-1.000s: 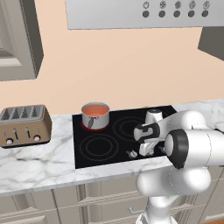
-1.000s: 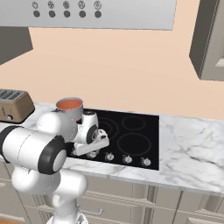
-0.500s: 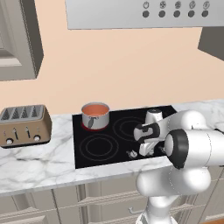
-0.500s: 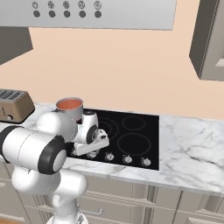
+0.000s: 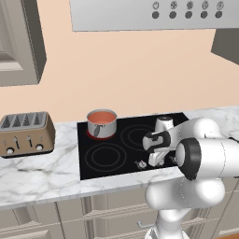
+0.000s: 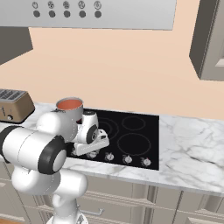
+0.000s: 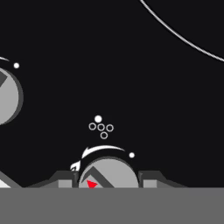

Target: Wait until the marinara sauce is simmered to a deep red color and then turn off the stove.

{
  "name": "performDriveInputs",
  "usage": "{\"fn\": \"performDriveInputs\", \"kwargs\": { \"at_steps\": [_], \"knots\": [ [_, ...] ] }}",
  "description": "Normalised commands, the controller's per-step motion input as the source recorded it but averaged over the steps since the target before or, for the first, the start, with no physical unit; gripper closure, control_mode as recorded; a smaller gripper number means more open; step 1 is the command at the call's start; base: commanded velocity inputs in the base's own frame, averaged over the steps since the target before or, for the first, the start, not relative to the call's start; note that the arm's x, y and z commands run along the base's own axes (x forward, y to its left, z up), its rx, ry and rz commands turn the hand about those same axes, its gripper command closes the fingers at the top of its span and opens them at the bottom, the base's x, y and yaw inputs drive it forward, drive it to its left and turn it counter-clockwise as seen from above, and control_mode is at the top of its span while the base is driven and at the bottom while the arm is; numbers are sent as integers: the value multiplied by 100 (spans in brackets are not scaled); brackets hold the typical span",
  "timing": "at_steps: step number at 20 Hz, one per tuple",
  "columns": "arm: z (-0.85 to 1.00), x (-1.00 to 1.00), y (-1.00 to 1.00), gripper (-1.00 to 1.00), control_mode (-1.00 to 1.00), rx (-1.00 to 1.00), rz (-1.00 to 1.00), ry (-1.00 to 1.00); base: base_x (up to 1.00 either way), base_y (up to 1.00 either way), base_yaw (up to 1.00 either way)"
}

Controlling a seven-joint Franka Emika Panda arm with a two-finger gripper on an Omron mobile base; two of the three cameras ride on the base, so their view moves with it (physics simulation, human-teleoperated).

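Note:
The marinara sauce (image 5: 101, 116) (image 6: 69, 104) is an orange-red pool in a shiny steel saucepan (image 5: 102, 128) on the back left burner of the black stove (image 5: 116, 154) (image 6: 131, 131). A red glow shows under the pan. My gripper (image 5: 153, 161) (image 6: 89, 151) (image 7: 105, 179) is down at the stove's front row of knobs. In the hand view its two dark fingertips (image 7: 61, 179) sit on either side of a silver knob (image 7: 108, 171) with a red mark, shut on it. Another knob (image 7: 6, 96) shows at the left edge.
A brown toaster (image 5: 25, 133) (image 6: 13, 105) stands on the marble counter (image 5: 42, 175) left of the stove. More knobs (image 6: 127, 159) run along the stove front to the right. A grey hood (image 5: 144, 14) and wall cabinets (image 6: 210, 39) hang above.

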Motion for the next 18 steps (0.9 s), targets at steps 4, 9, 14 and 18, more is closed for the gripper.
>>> {"fn": "performDriveInputs", "kwargs": {
  "at_steps": [4, 9, 14, 18],
  "knots": [
    [0, 0, 0, 100, -100, 0, 0, 0, 0, 0, 0],
    [0, 0, 0, 100, -100, 0, 0, 0, 0, 0, 0],
    [0, 0, 0, 100, -100, 0, 0, 0, 0, 0, 0],
    [0, 0, 0, 100, -100, 0, 0, 0, 0, 0, 0]
  ]
}}
